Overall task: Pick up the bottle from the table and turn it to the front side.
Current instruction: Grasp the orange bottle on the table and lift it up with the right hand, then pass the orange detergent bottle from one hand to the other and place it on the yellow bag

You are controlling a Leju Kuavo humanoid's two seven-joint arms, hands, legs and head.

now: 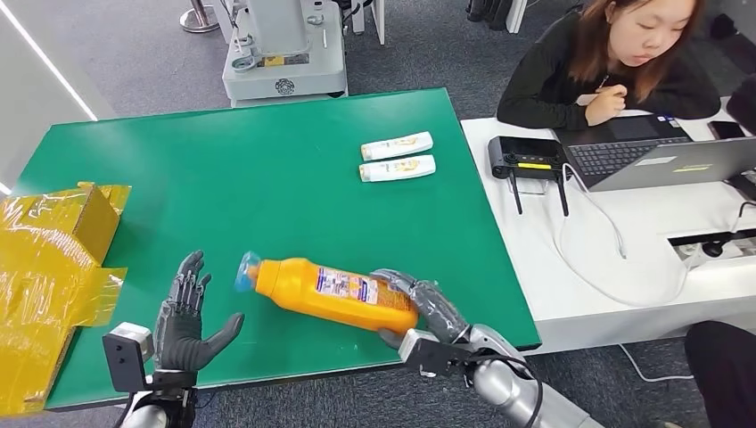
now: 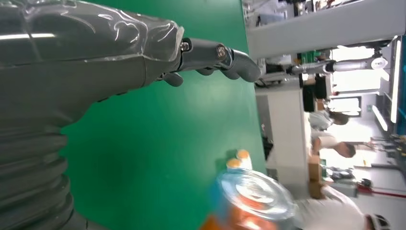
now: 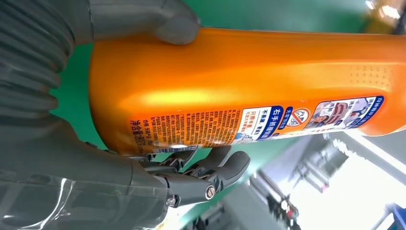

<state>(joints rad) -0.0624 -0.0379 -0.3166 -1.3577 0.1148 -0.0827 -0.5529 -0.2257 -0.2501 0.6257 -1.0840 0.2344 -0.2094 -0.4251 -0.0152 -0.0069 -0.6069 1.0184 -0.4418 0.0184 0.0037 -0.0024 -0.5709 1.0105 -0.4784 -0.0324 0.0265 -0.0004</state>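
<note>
Head view, lower centre of the frame: an orange bottle (image 1: pixel 334 292) is held on its side above the green counter (image 1: pixel 267 178), its clear blue-tinted cap (image 1: pixel 247 271) pointing toward the left of the frame and its printed label facing up. The right robot hand (image 1: pixel 419 308) is clamped on the bottle's base end, fingers over the top and thumb beneath. The right wrist view confirms this hold: the thumb (image 3: pixel 158 21) presses one side of the orange body (image 3: pixel 249 76) while the darker fingers (image 3: pixel 210 167) wrap the opposite side, just past the label's edge.

The left robot hand (image 1: pixel 185 321) sits at the lower left of the frame, empty, with fingers spread apart and palm turned toward the bottle's cap, near it but not touching. In the left wrist view the cap (image 2: pixel 251 194) appears blurred in the lower part of the frame.

Two small white bottles (image 1: pixel 398 157) lie side by side in the upper right of the counter. A yellow box (image 1: pixel 53 267) rests at the counter's left edge. A person (image 1: pixel 615 58) sits at a laptop (image 1: pixel 660 156) in the upper right.
</note>
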